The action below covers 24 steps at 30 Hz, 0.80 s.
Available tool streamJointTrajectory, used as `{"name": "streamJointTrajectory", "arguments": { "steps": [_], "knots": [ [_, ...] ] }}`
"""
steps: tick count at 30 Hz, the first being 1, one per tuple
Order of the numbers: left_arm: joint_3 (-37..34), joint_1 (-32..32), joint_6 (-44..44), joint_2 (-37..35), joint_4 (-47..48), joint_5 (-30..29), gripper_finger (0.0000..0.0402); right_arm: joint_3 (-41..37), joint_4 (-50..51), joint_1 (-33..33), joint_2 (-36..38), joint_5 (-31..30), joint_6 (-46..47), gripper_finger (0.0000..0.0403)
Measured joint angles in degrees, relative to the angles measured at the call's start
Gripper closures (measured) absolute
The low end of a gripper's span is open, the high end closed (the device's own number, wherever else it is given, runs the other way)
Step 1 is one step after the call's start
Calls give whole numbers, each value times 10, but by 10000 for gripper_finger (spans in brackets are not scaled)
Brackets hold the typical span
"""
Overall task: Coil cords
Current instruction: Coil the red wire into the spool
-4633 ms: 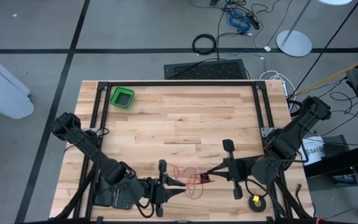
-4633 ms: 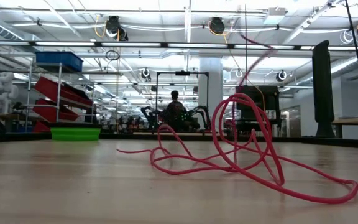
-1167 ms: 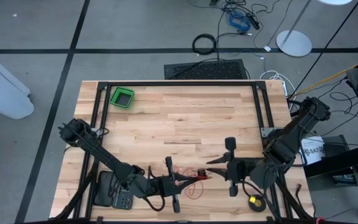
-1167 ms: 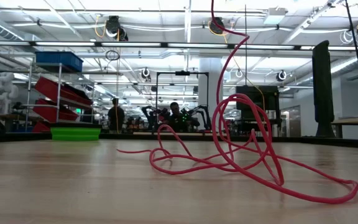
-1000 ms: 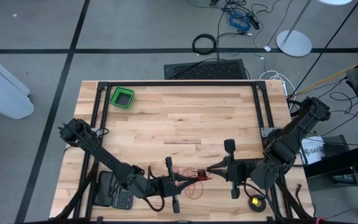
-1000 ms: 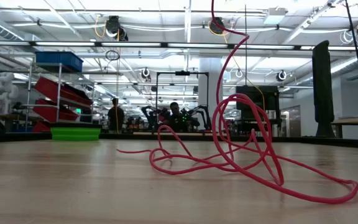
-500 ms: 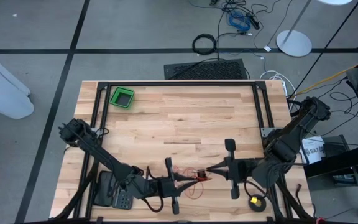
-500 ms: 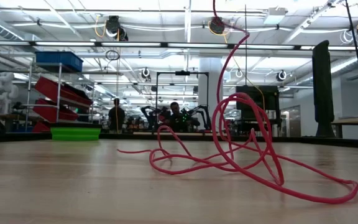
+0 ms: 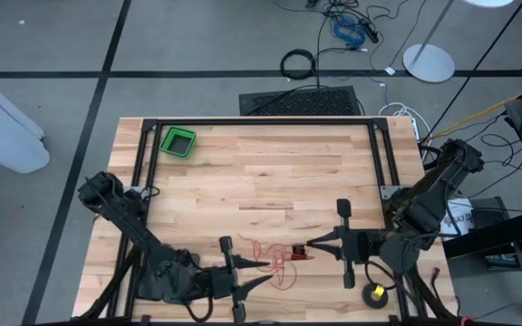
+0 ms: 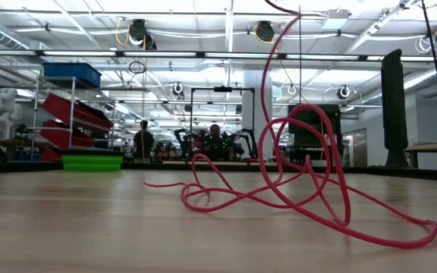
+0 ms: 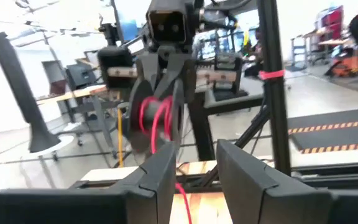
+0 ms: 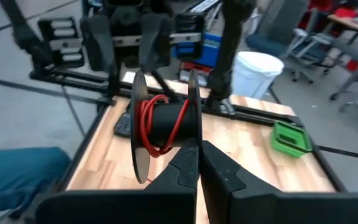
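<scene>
I have the right gripper (image 9: pixel 310 245) high above the table (image 9: pixel 270 172), its fingers (image 12: pixel 185 163) pinched closed on a black spool (image 12: pixel 164 124) with a few turns of red cord (image 10: pixel 294 189) wound on. The rest of that cord lies in loose loops on the wood near the front middle (one strand rises up out of the low view). My left gripper (image 9: pixel 263 266) sits just left of the loops, fingers (image 11: pixel 160 177) parted, holding nothing. A green bin (image 9: pixel 178 142) stands at the far left.
</scene>
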State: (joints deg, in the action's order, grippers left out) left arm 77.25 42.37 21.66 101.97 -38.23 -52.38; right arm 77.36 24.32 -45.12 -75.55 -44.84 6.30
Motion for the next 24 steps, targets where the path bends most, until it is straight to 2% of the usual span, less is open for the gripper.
{"name": "streamJointTrajectory", "arguments": {
  "steps": [7,12,18,21,24],
  "knots": [
    [0,-12,-44,0,57,-20,279,0,0,-24,9,-60,1,403],
    [0,-27,-64,7,105,25,278,0,-1,-35,12,-65,-2,403],
    [0,-55,-78,41,118,60,278,0,-1,-37,13,-67,-9,403],
    [0,-65,-79,59,120,74,263,0,0,-38,13,-64,-10,403],
    [0,-68,-79,66,120,58,233,0,1,-41,13,-63,-10,403]
  ]
}}
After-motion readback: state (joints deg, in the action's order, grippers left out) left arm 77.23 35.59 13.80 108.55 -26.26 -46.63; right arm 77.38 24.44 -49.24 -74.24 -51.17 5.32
